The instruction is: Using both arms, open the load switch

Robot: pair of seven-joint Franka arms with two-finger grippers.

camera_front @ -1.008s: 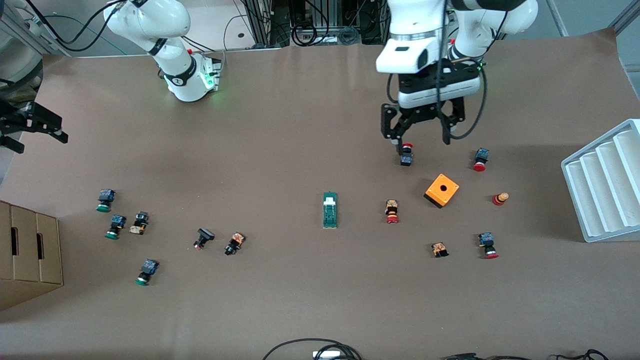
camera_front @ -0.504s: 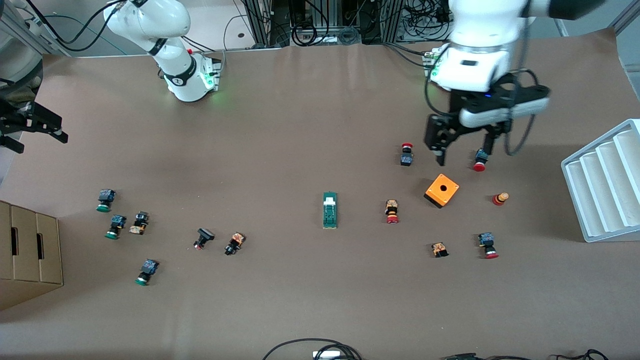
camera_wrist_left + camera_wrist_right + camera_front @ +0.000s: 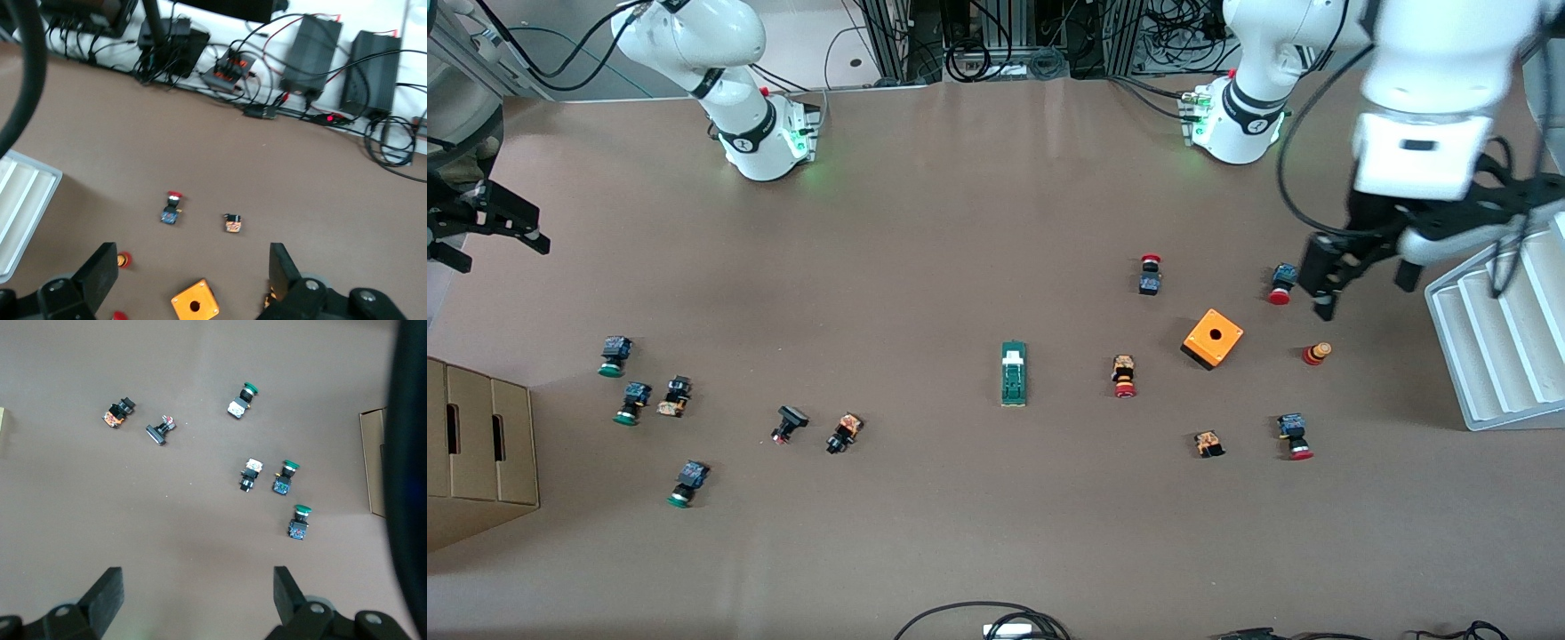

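Load switch lying untouched at mid-table — both grippers hanging wide open.

The load switch (image 3: 1013, 373) is sitting just below the centre of the front view, white tab pointing toward the robots' bases, with nothing gripping it. The left gripper (image 3: 1368, 286) is hovering at the right of the frame, fingers spread and empty, over the table between a red-capped push button (image 3: 1282, 284) and the white tray (image 3: 1494, 338); its wrist view is showing the orange box (image 3: 194, 305) low in the frame between its parted fingers (image 3: 100, 273). The right gripper (image 3: 494, 238) is waiting at the frame's left edge — released too, holding nothing — above the cardboard box (image 3: 476, 449) and the green-capped buttons (image 3: 283, 477).
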